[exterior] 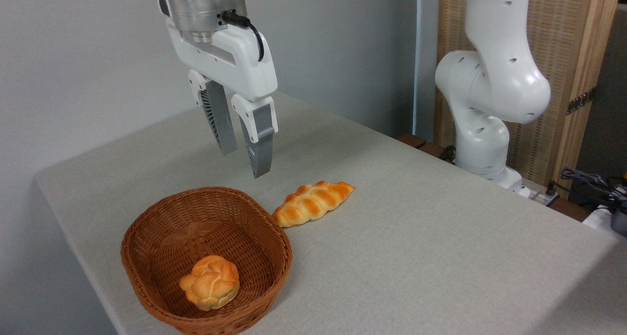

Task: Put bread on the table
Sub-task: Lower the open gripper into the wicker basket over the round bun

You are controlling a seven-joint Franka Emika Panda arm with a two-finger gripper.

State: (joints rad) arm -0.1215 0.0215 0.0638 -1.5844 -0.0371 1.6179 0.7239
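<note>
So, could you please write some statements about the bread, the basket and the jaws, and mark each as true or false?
1. The small round bun lies inside the wicker basket. True.
2. The gripper is holding the bun. False: its jaws are apart, empty and above the basket.
3. The long braided loaf rests on the table, just outside the basket rim. True.
4. Both breads are in the basket. False: only the bun is; the loaf is on the cloth.
5. The basket is tipped on its side. False: it stands upright.
</note>
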